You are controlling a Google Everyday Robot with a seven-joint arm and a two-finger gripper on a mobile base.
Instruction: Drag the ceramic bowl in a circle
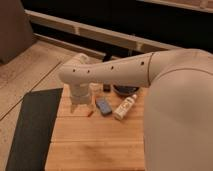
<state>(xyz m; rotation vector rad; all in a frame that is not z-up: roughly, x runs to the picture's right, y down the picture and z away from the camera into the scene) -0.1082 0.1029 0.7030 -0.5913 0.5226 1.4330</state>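
Observation:
The ceramic bowl shows as a dark round rim on the wooden table, mostly hidden under my white forearm. My gripper hangs from the wrist at the table's left part. It is to the left of the bowl and apart from it, high over the wood. I see nothing held in it.
A blue flat object and a white bottle lie in front of the bowl. A small orange item lies near the gripper. A dark mat borders the table's left edge. My arm's white body fills the right side.

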